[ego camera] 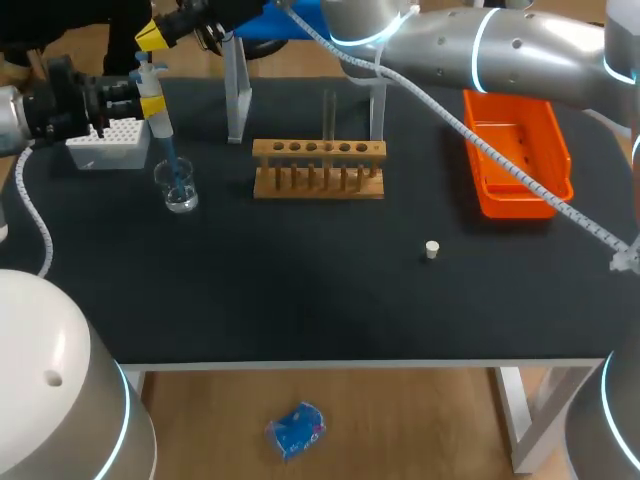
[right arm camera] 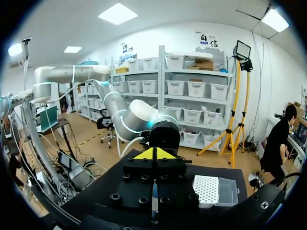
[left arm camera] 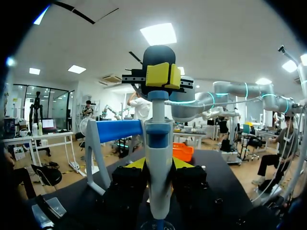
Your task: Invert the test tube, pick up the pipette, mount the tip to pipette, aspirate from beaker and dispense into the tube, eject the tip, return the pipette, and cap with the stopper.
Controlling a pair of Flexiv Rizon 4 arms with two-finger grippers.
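pipette [ego camera: 153, 100] upright near bench's far-left corner, tip down in beaker [ego camera: 180, 187], pinched by left gripper [left arm camera: 159, 184]. right gripper [ego camera: 152, 36], jaws pressed together, on pipette top. tip box [ego camera: 108, 143] at left edge. rack [ego camera: 318, 168] holding test tube [ego camera: 328, 118] toward far edge; stopper [ego camera: 432, 249] on open black surface; orange tray [ego camera: 482, 160] toward right edge.

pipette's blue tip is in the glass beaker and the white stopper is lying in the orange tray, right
No: the small white stopper lies on the black table, apart from the orange plastic tray, as the head view shows. The white and blue pipette's blue tip is indeed in the small clear glass beaker.
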